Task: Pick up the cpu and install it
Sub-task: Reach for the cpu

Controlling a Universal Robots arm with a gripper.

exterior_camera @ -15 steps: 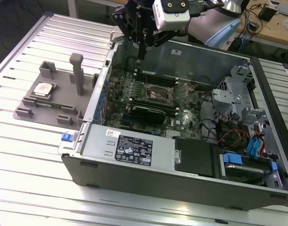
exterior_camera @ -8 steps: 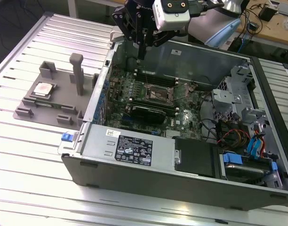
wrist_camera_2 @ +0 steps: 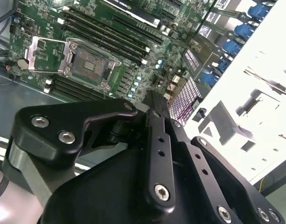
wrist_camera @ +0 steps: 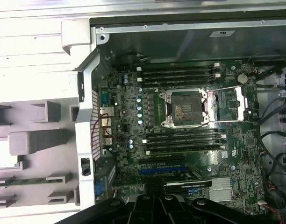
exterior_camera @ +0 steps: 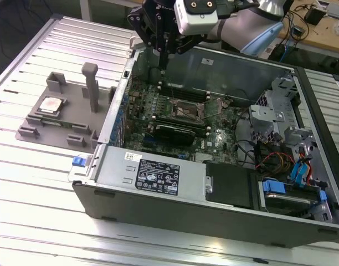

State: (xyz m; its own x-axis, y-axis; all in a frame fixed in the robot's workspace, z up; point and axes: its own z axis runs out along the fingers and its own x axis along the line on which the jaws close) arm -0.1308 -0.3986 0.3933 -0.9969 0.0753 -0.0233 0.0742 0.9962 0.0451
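Although the job starts with the cpu [exterior_camera: 50, 105], the gripper [exterior_camera: 163, 64] hangs over the far left corner of the open computer case [exterior_camera: 158, 206], well apart from it. The cpu lies flat, shiny side up, in a recess of a grey holder [exterior_camera: 45, 128] on the bench [exterior_camera: 31, 183], on the exterior view's left of the case, and nothing touches it. In the second wrist view the fingers [wrist_camera_2: 157, 140] look pressed together with nothing between them. Inside the case the socket [wrist_camera: 187, 108] on the green board [wrist_camera: 126, 114] is open, its metal frame [wrist_camera: 232, 105] folded back to one side, so the place for the cpu looks ready. I judge the step in hand to be the reach for the pickup, hardly begun. To do it well, the fingers would need to spread enough to take the cpu by two opposite edges, coming straight down and square to its sides, since the recess walls seem to leave little room. A tall grey post [exterior_camera: 90, 83] stands on the holder between the cpu and the case, where a low sideways pass could strike it; crossing with height to spare seems wiser. A gentle, level grip matters too, for a tilted cpu would likely seat badly.
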